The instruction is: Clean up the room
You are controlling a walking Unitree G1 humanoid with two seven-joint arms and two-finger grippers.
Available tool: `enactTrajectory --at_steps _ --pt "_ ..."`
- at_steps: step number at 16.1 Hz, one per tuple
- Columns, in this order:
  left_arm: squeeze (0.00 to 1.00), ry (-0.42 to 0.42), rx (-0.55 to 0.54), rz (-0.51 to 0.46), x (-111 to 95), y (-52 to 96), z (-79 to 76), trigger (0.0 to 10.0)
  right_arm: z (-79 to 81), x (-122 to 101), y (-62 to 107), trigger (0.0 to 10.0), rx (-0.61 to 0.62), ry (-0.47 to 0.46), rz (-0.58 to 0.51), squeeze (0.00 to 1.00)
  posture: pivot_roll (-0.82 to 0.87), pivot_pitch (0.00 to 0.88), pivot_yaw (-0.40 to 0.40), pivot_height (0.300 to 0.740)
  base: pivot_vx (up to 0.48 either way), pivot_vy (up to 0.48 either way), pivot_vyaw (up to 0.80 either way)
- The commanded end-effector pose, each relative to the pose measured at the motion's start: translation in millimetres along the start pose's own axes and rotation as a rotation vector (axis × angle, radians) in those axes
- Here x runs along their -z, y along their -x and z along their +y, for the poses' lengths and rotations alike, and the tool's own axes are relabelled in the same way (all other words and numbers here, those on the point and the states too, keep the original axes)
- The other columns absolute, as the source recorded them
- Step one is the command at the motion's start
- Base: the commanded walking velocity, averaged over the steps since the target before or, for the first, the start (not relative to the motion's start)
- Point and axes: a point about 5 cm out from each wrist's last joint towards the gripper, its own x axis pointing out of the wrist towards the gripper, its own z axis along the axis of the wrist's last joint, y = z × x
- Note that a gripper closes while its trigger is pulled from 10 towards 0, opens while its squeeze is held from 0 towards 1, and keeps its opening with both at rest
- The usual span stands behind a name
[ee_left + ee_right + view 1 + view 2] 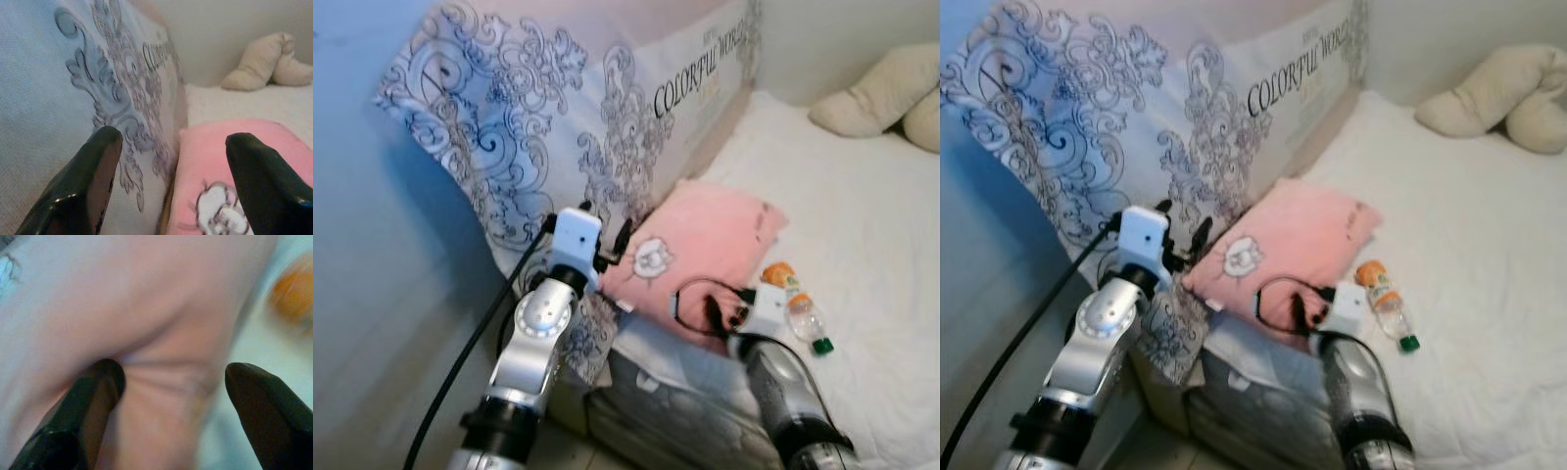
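**Tidying barely begun**

You are reaching both grippers, jaws apart, at the soft pink cushion (705, 257) lying on the white bed (862, 225): left gripper (171, 181), right gripper (168, 396). Nothing is gripped; the clear plastic bottle (800, 309) beside it is waiting.

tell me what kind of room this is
Most likely a bedroom: a bed with a white quilted sheet, a large white pillow with grey scroll print propped against the wall, a soft pink cushion and a cream plush toy lying on it.

Soft matt cloth pink pillow (705, 250), clear glossy plastic bottle (800, 311), shiny silver metal arms, woven white bedsheet (871, 225).
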Motion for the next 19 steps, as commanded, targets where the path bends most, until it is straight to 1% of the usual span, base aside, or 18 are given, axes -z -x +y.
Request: enactTrajectory --at_steps 1,3,4,5,6,7,8,10,11,13,14,16,17,18,19 --pt "0.0 0.029 0.0 0.038 2 -3.0 -4.1 10.0 -3.6 -28 7.0 10.0 0.027 0.11 -0.163 0.0 0.19 0.0 -0.018 0.74 0.0 0.0 0.0" --pt "0.0 0.071 0.003 0.068 8 -3.6 -7.1 10.0 -14.7 -34 27.1 10.0 0.091 0.2 -0.241 0.0 0.16 0.0 -0.012 0.74 0.0 0.0 0.0" --pt "0.0 0.084 0.004 0.098 16 -4.1 -10.1 10.0 -33.7 -36 51.1 10.0 0.209 0.248 -0.299 0.0 0.14 0.0 -0.009 0.74 0.0 0.0 0.0" --pt "0.0 0.086 0.004 0.1 16 -4.3 -10.4 10.0 -36.7 -36 54.1 10.0 0.228 0.252 -0.305 0.0 0.14 0.0 -0.009 0.74 0.0 0.0 0.0" --pt "0.0 0.111 0.003 0.12 19 -5.7 -12.4 10.0 -41.1 -36 64.0 10.0 0.26 0.254 -0.327 0.0 0.11 0.0 0.001 0.74 0.0 0.0 0.0" --pt "0.0 0.136 -0.007 0.127 22 -7.0 -13.6 10.0 -37.5 -36 66.3 10.0 0.245 0.254 -0.337 0.0 0.1 0.0 0.009 0.74 0.0 0.0 0.0" --pt "0.0 0.143 -0.021 0.134 24 -7.2 -13.9 10.0 -34.8 -36 64.7 10.0 0.237 0.267 -0.339 0.0 0.09 0.0 0.015 0.74 0.0 0.0 0.0" --pt "0.0 0.151 -0.041 0.137 30 -8.4 -13.8 10.0 -28.9 -38 59.6 10.0 0.231 0.268 -0.33 0.0 0.09 0.0 0.02 0.74 0.0 -0.476 0.0" --pt "0.0 0.171 -0.039 0.14 31 -9.0 -14.0 10.0 -27.4 -38 58.7 10.0 0.225 0.27 -0.328 0.0 0.09 0.0 0.022 0.74 0.0 -0.472 0.0" --pt "0.0 0.155 -0.028 0.136 31 -13.9 -12.6 10.0 -24.0 -39 56.7 10.0 0.194 0.273 -0.339 0.0 0.09 0.0 0.023 0.74 0.0 -0.457 0.0" --pt "0.0 0.142 -0.025 0.134 31 -15.4 -11.7 10.0 -22.7 -39 54.3 10.0 0.179 0.258 -0.336 0.0 0.09 0.0 0.024 0.74 0.0 -0.45 0.0" --pt "0.0 0.154 -0.03 0.134 32 -14.7 -8.6 10.0 -22.1 -37 50.3 10.0 0.179 0.143 -0.306 0.0 0.09 0.0 0.02 0.74 0.0 -0.45 0.0" --pt "0.0 0.147 -0.041 0.147 36 -10.7 -4.6 10.0 -20.8 -32 46.4 10.0 0.16 0.079 -0.27 0.0 0.1 0.0 0.016 0.74 0.0 -0.45 0.0" --pt "0.0 0.146 -0.059 0.147 39 -8.7 -1.5 10.0 -17.9 -30 41.6 10.0 0.132 0.092 -0.241 0.0 0.1 0.0 0.016 0.74 0.0 -0.439 0.0" --pt "0.0 0.144 -0.073 0.155 40 -7.4 0.8 10.0 -15.7 -30 36.6 10.0 0.113 0.115 -0.221 0.0 0.11 0.0 0.013 0.74 0.27 0.0 0.0"
